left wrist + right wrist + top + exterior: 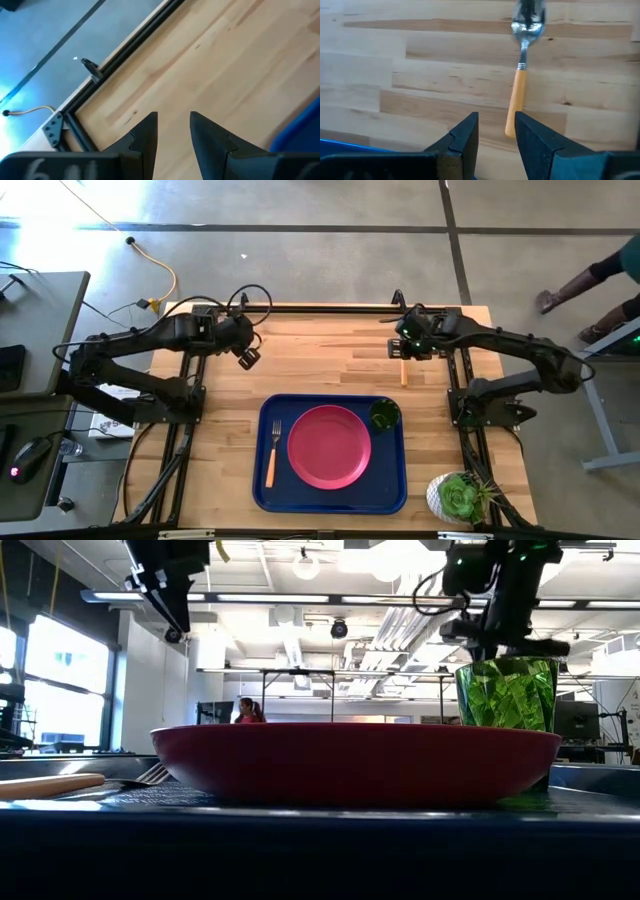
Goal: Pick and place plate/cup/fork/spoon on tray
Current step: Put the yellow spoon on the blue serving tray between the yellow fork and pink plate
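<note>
Concrete floor with dark tape lines surrounds a light wooden table (330, 350); a yellow cable (160, 275) runs on the floor past the table's far-left corner, and a person's legs (590, 290) show at the far right of the floor. No readable writing anywhere; pale marks on the left wrist's housing are too blurred to read.

Dark blue tray (395, 490) sits at the table's near edge, centred. On it: pink-red plate (329, 446) in the middle, fork (272, 452) along the tray's left side with tines pointing to the far edge, green cup (384, 415) upright in the tray's far-right corner, just beside the plate. Low view shows the plate (355, 762) with the cup (508, 693) behind its right part and the fork tines (152, 775) at left.

Spoon (403, 368) lies on bare wood, off the tray, toward the table's far-right side, handle pointing to the near edge. Right gripper (404, 340) hangs over the spoon's bowl end, fingers parted and empty; in the right wrist view the spoon (520, 85) lies ahead of the gap, handle end near the fingers (540, 145), not touching.

Left gripper (247, 358) hovers over bare wood toward the far-left side, jaws apart, nothing held.

White pot with succulent (458, 498) stands at the near-right corner.
</note>
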{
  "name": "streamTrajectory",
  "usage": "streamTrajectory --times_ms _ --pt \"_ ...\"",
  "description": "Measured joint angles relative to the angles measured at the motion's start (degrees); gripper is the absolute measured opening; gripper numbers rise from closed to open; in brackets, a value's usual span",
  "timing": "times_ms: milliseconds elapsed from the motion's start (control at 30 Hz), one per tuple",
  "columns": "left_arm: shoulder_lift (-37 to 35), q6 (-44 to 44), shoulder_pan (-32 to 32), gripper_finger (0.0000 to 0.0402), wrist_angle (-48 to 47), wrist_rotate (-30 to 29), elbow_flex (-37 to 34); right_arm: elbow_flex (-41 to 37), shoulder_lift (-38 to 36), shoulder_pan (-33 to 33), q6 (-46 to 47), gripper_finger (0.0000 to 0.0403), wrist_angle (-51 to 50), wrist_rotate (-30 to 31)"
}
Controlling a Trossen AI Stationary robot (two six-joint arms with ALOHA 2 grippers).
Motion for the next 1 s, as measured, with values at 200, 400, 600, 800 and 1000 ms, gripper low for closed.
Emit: streamTrajectory --times_ms 200,400,600,800,1000 --pt "0.0 1.91 3.05 0.0106 0.05 0.11 0.0 0.0 4.72 -3.41 -2.85 0.0135 2.99 -2.29" --pt "0.0 1.96 5.3 0.0106 0.05 0.14 -0.02 0.0 10.5 -6.76 -3.14 0.0146 2.9 -5.28" --pt "0.0 1.93 7.0 0.0106 0.07 0.13 -0.02 0.0 16.48 -8.45 -4.62 0.0146 2.87 -6.33" --pt "0.0 1.93 8.56 0.0106 0.42 0.16 -0.02 0.0 22.46 -9.83 -6.13 0.0146 2.97 -6.57" --pt "0.0 1.93 10.24 0.0106 0.44 0.16 -0.02 0.0 26.46 -11.5 -8.55 0.0144 5.5 -8.3"
